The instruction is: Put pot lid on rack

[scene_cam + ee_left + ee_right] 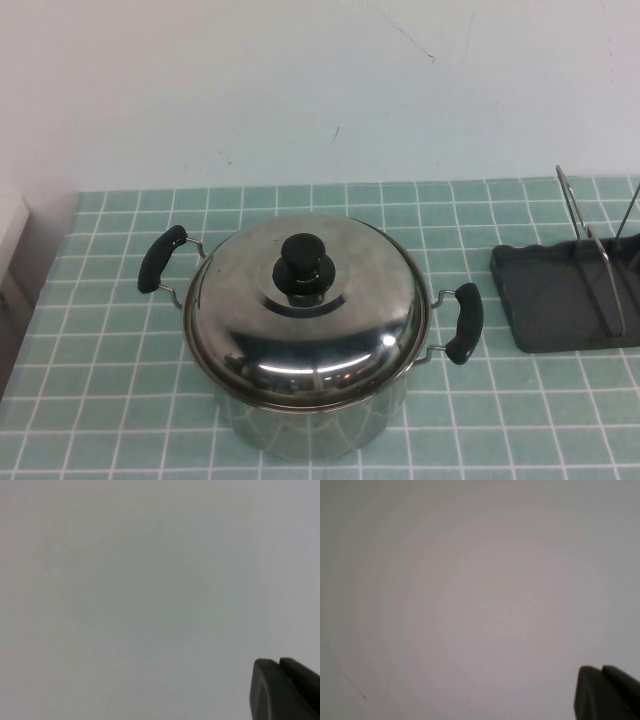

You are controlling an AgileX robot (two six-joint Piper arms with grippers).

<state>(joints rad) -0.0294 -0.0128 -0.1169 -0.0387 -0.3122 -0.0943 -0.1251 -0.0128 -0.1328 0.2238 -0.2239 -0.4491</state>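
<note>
The shiny steel pot lid (310, 330) with a black knob (305, 262) sits on the steel pot (310, 425) in the middle of the high view. The dark grey rack (560, 300) with upright wire loops (592, 250) stands to the right of the pot. Neither arm shows in the high view. My left gripper (278, 664) faces a blank wall in the left wrist view, its fingers pressed together and empty. My right gripper (601, 670) faces the same wall in the right wrist view, fingers together and empty.
The pot has two black side handles, one on the left (160, 258) and one on the right (465, 322). The table (120, 400) is covered in green tiles. A white wall (300, 90) rises behind it.
</note>
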